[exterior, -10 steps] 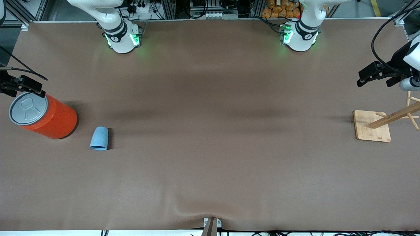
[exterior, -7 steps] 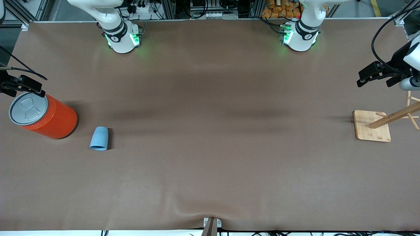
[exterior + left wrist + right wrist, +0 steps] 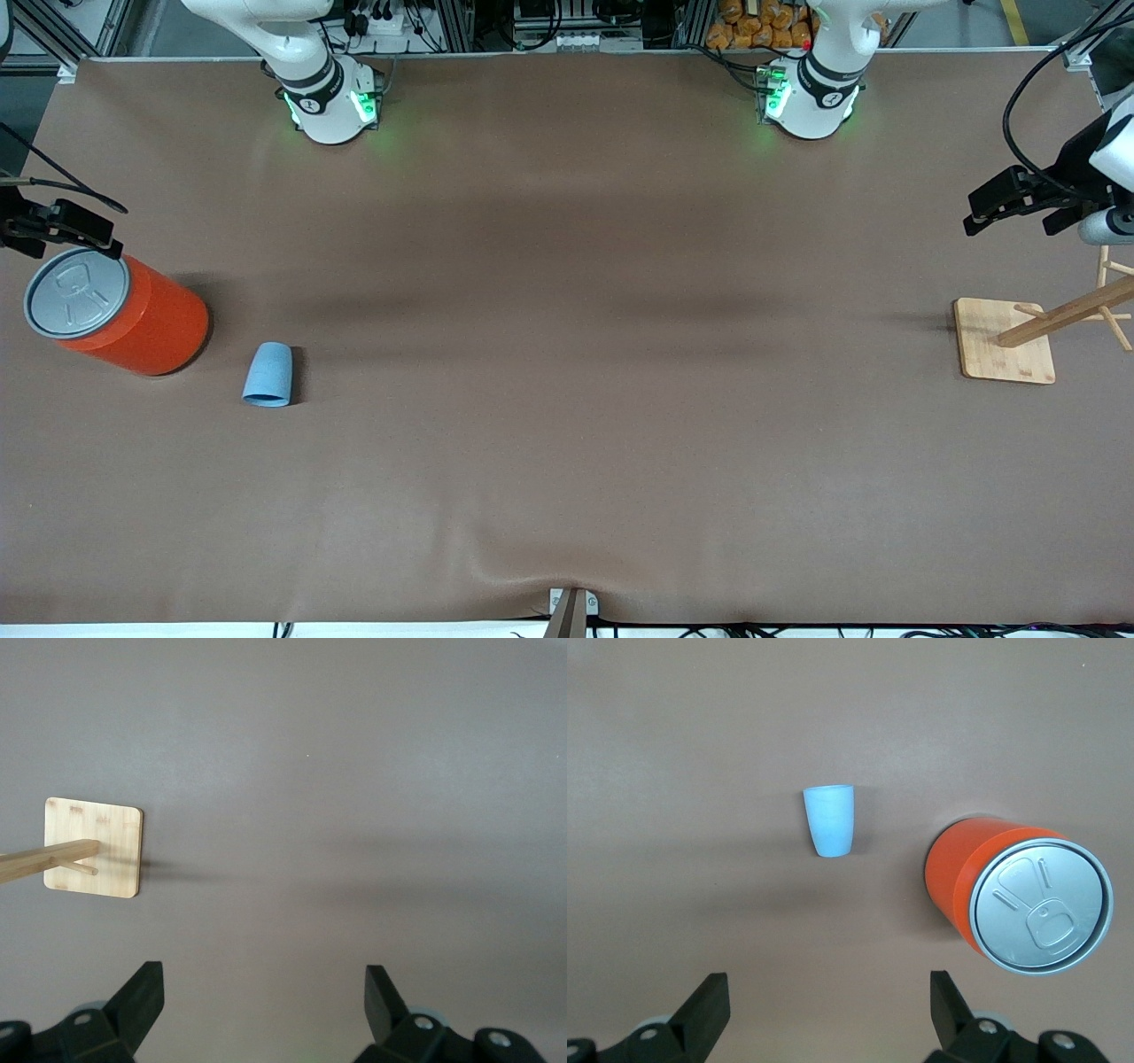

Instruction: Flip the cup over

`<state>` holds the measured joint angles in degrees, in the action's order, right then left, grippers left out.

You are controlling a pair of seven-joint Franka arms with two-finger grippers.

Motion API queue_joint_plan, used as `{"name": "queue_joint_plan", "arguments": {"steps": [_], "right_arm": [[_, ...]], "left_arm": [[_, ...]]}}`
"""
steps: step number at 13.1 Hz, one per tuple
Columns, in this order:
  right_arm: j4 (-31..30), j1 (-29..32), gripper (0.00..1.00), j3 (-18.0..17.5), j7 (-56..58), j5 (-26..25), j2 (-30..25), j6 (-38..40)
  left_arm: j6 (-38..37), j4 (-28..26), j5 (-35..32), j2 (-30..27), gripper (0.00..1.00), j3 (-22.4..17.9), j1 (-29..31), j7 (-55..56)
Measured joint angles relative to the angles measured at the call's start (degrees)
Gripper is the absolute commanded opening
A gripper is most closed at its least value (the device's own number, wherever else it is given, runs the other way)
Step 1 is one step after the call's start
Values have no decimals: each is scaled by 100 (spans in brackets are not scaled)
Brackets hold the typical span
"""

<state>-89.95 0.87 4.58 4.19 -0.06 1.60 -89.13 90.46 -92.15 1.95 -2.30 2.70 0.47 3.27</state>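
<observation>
nothing much shifted since the earlier frames: only a faint nudge of the right gripper (image 3: 62, 232) at its end of the table, cup and can unmoved.

spread wide and empty above the orange can (image 3: 120, 312), right gripper fingers (image 3: 709, 1010) with the cup (image 3: 267, 375) ahead of the tips and well apart from them, just beside the can on the brown table (image 3: 567, 399). spread wide and empty too, left gripper (image 3: 1019, 202) waiting above the wooden rack (image 3: 1005, 341), nothing between its fingers (image 3: 140, 999). resting on its side by the look of it. probably light, stiff, thin plastic, matte but tapered, so likely to squirt out of a hard pinch; best taken across the mid wall, gently, then turned upright.
</observation>
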Motion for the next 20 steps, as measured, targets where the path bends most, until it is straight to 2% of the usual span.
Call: {"name": "queue_joint_plan", "arguments": {"steps": [6, 9, 13, 20], "right_arm": [[-327, 2, 100, 5, 56, 0, 250, -279], [-530, 5, 100, 8, 369, 0, 719, -1125], [-1232, 8, 100, 12, 443, 1, 1338, -2621], [-1339, -66, 100, -22, 456, 9, 2414, -3611]], "left_arm": [[-74, -8, 0, 12, 100, -1, 1, 6], [-79, -14, 0, 15, 100, 0, 1, 6], [-80, -19, 0, 16, 100, 0, 1, 6], [-81, -24, 0, 17, 100, 20, -7, 16]]}}
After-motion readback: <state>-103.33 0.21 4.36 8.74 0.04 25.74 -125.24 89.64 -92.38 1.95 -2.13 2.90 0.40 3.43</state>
